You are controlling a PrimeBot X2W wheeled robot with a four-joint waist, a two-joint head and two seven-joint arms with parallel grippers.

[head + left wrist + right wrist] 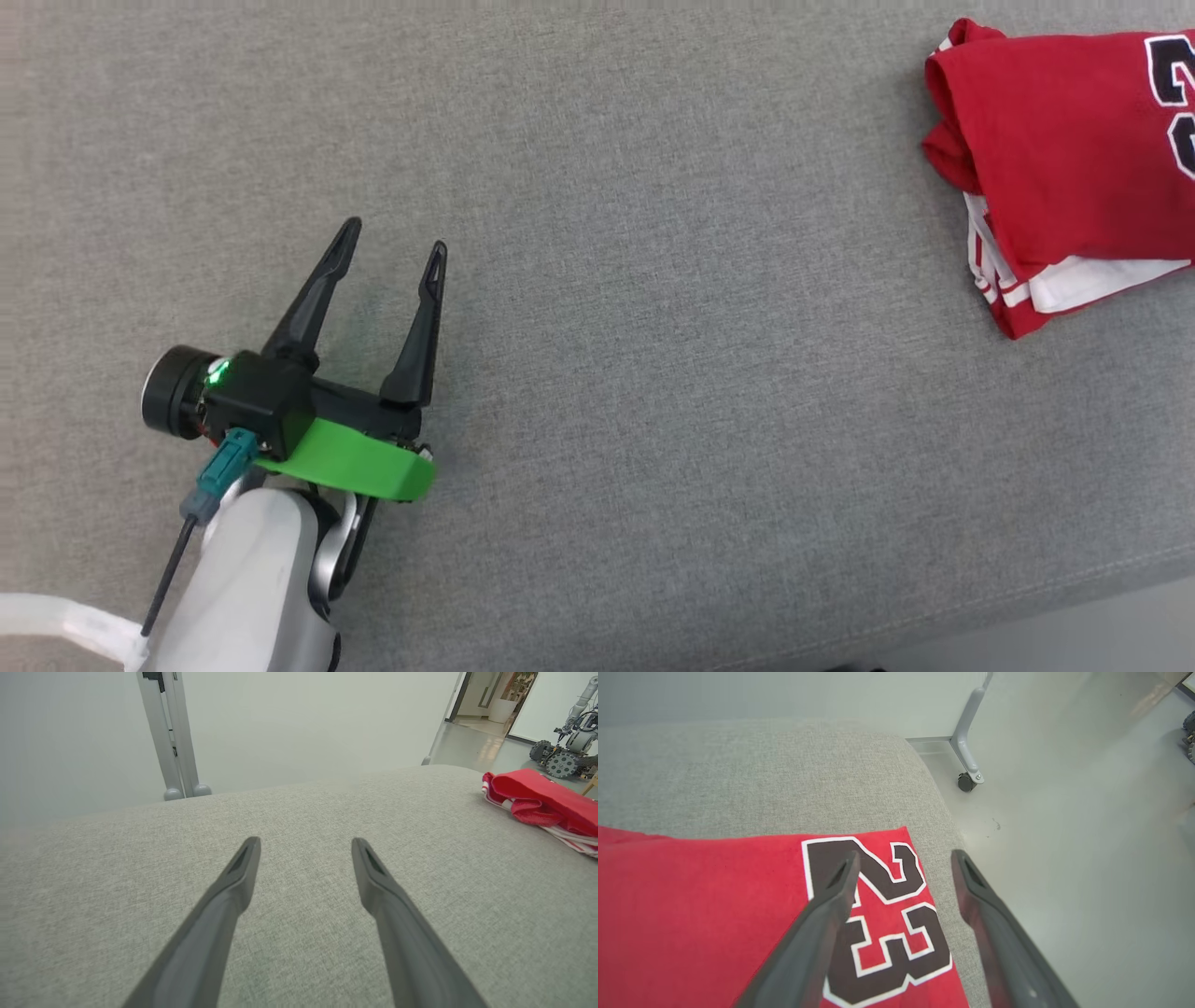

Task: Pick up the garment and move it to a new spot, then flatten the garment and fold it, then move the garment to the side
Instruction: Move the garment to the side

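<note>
The garment (1064,159) is a red jersey with white trim and a black number 23, lying folded at the far right of the grey cushion (653,327). From the left wrist it appears as a red bundle (542,798) at the right. My left gripper (397,241) hovers open over bare cushion at the lower left, far from the jersey, its fingers (238,877) spread with nothing between them. My right gripper (903,858) stands open just above the jersey (691,914), near its edge by the number, gripping nothing.
The cushion's right edge (934,807) drops to a pale floor (1064,858), where a grey castor leg (969,772) stands. Behind the cushion a grey frame post (170,737) rises. Another wheeled robot (567,742) stands by a doorway at the back right.
</note>
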